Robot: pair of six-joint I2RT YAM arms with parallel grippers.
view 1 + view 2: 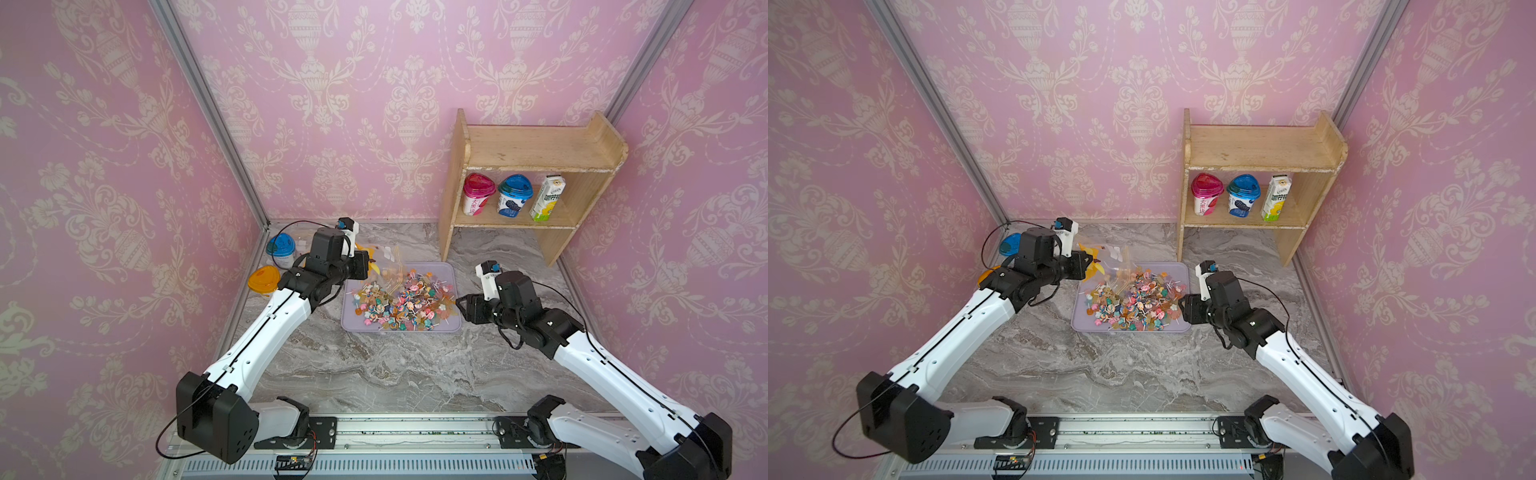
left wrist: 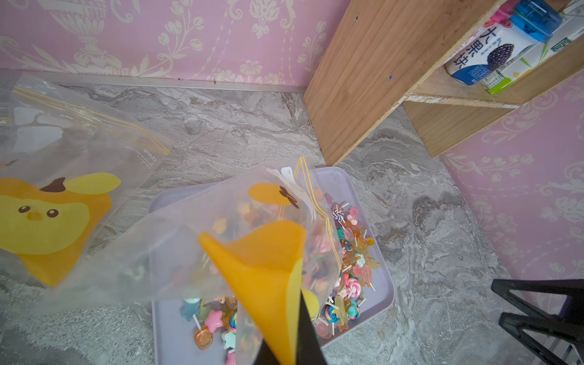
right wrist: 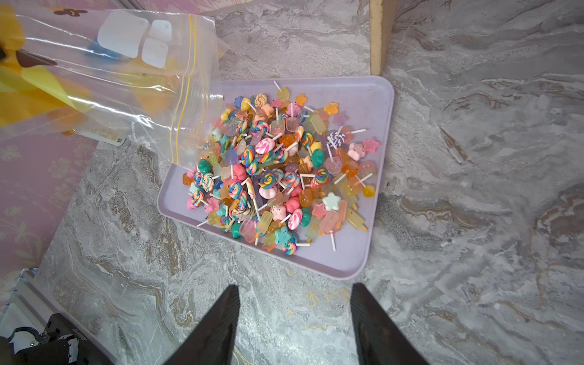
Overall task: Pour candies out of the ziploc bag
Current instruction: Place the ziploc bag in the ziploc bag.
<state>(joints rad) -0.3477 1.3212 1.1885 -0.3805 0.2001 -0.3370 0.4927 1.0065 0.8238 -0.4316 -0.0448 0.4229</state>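
- The tray (image 3: 341, 256) lies just ahead of the right gripper (image 3: 295, 286), with the candies (image 3: 278, 170) heaped in it.
- The ziploc bag (image 3: 110, 79) hangs from the left gripper (image 2: 303, 325), its mouth over the tray.

This is a robot lab's test booth, dressed up to look like a home. Flat panels of pink wallpaper with a cream urn-and-flower print (image 1: 332, 104) are set in bare aluminium corner posts (image 1: 208, 112) around a grey marble-pattern tabletop (image 1: 374, 374). At 6 o'clock a slotted aluminium rail (image 1: 415, 432) carries the bases of a white-and-black left robot arm (image 1: 257, 345) and its matching right robot arm (image 1: 602, 374). At 1 o'clock a small raw-wood shelf (image 1: 540, 145) holds a pink-lidded printed cup (image 1: 478, 199), a blue-lidded printed cup (image 1: 514, 201) and a green-and-white drink carton (image 1: 547, 198).
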